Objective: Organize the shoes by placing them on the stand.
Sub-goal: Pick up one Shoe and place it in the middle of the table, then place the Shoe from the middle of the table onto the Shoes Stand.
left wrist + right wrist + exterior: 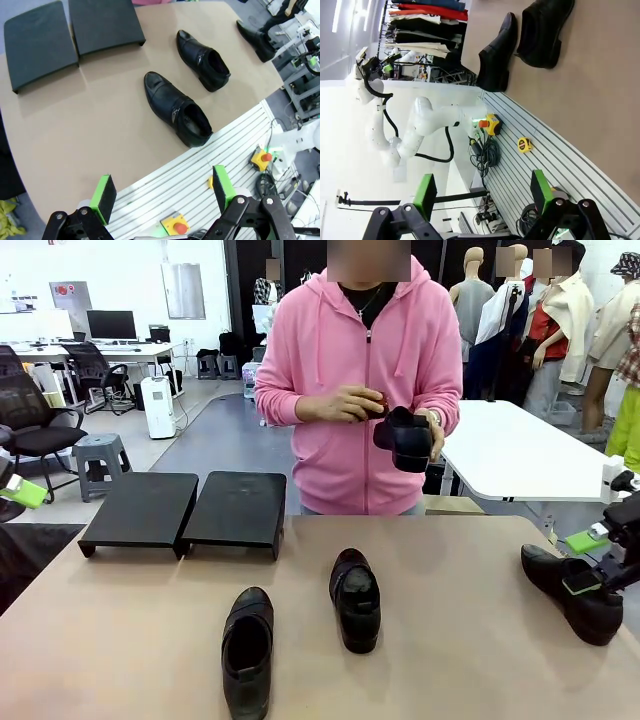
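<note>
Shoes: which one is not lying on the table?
The shoe held in the person's hands, at chest height; it alone is off the table.

I read this as robotics lab set in open office-style room. Far left: desk with monitor, black office chair, grey stool, white floor unit. Far right: white table. Grey smooth floor, white walls. Near edge of tan worktable: slotted aluminium base plate carrying yellow emergency-stop box with red button, yellow tape measure, loose cable bundle.
</note>
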You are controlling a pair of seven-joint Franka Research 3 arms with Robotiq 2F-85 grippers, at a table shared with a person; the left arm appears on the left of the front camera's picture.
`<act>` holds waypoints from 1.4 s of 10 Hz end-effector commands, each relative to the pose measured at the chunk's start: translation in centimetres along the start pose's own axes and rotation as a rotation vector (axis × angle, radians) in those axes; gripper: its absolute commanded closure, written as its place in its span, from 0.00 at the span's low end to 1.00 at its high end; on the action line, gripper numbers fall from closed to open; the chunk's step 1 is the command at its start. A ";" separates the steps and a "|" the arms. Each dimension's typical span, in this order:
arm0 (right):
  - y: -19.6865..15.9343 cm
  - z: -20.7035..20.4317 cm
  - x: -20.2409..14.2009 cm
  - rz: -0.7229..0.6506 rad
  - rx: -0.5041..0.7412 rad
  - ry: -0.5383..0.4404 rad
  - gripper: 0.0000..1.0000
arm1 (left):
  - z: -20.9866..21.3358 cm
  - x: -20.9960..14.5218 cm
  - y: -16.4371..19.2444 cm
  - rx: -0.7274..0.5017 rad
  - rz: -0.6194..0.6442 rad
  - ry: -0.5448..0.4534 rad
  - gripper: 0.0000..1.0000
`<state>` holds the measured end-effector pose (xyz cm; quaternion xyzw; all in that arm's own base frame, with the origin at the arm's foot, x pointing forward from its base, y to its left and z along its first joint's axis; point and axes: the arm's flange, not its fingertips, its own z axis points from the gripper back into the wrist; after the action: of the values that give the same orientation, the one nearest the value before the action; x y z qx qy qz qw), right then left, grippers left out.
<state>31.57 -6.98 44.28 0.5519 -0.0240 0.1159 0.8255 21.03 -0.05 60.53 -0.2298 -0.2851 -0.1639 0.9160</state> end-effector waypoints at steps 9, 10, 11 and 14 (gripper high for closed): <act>0.3 0.1 0.2 0.034 0.021 -0.008 0.00 | 0.2 0.0 0.1 -0.020 -0.007 -0.002 0.00; 0.3 0.1 0.2 0.034 0.021 -0.008 0.00 | 0.0 0.0 0.0 0.000 0.000 0.000 0.00; 0.3 0.1 0.2 0.034 0.021 -0.008 0.00 | -0.9 1.8 -2.8 0.046 0.021 0.066 0.00; 0.3 0.1 0.2 0.034 0.021 -0.008 0.00 | -13.2 9.6 -17.4 0.240 -0.115 0.404 0.00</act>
<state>31.53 -6.91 44.32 0.5504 -0.0239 0.1180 0.8262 22.36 -18.48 60.05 -0.1227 -0.1780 -0.2250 0.9501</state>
